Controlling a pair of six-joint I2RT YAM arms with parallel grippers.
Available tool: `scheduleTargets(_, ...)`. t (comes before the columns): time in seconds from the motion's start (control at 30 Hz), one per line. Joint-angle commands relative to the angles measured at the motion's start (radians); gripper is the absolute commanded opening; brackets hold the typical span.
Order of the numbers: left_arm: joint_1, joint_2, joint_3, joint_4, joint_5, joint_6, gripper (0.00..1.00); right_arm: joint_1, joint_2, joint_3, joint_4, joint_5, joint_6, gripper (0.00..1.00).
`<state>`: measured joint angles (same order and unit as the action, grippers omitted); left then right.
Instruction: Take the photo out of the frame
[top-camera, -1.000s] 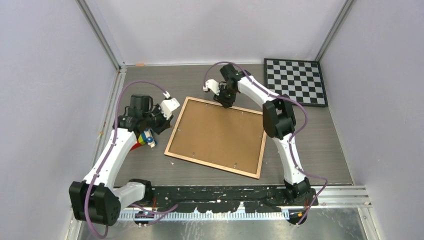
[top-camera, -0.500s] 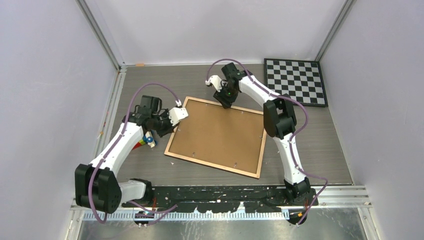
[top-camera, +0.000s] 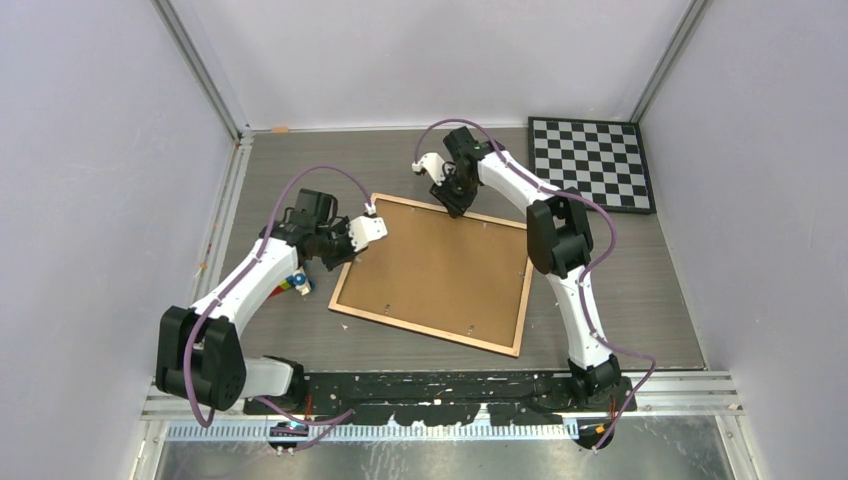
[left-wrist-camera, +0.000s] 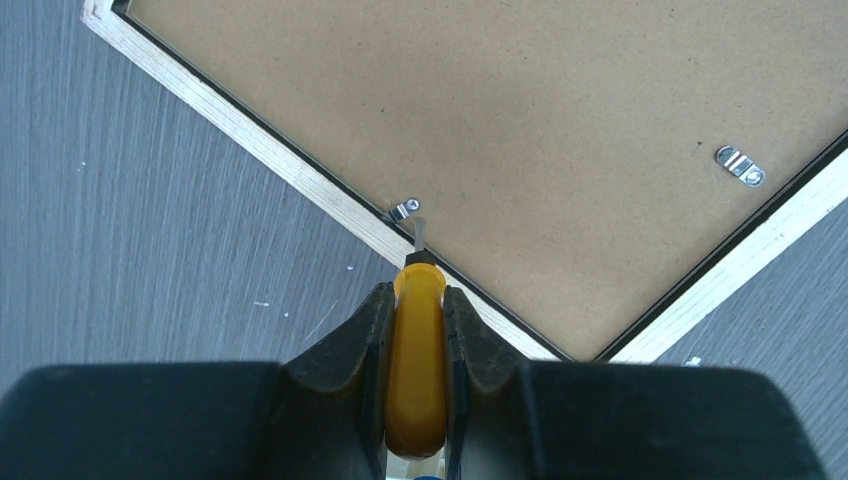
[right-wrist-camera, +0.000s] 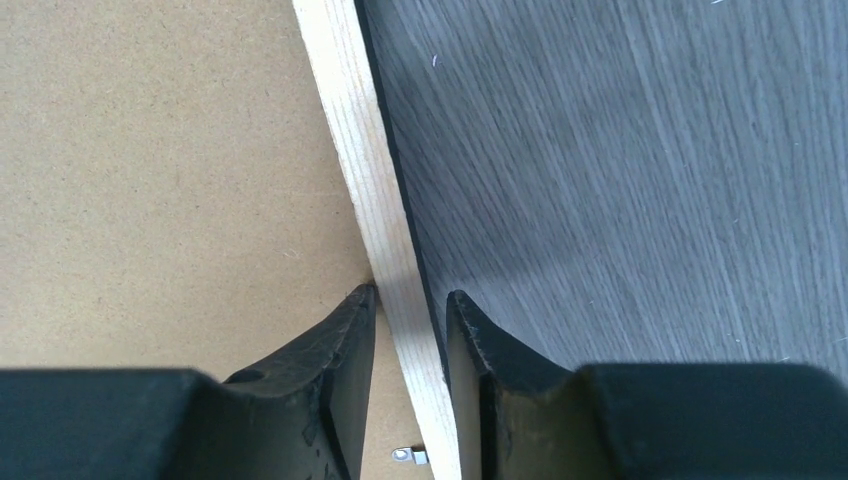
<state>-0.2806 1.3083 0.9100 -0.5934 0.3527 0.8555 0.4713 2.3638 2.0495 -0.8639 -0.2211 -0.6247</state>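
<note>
Left gripper (left-wrist-camera: 415, 292) moved right to frame (top-camera: 432, 270) left rim, clamping yellow tool (left-wrist-camera: 415, 360); right gripper (right-wrist-camera: 410, 300) pinches top rim; brown back up.

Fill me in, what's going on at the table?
The frame lies face down, backing still in. The left gripper holds a yellow-handled tool, its metal tip at a clip on the frame's left edge. The right gripper pinches the far rim, likely steadying it. The photo isn't visible yet.
</note>
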Motion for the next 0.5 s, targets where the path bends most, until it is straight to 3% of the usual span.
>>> scheduleTargets(0.0,-0.006,0.001,0.024,0.022,-0.022,0.047,0.00,-0.002,0.005,0.012,-0.030,0.002,-0.011,0.35)
scheduleTargets(0.47,-0.017,0.011,0.018,0.034,-0.034,0.049,0.00,-0.001,0.015,0.006,-0.035,-0.020,-0.022,0.18)
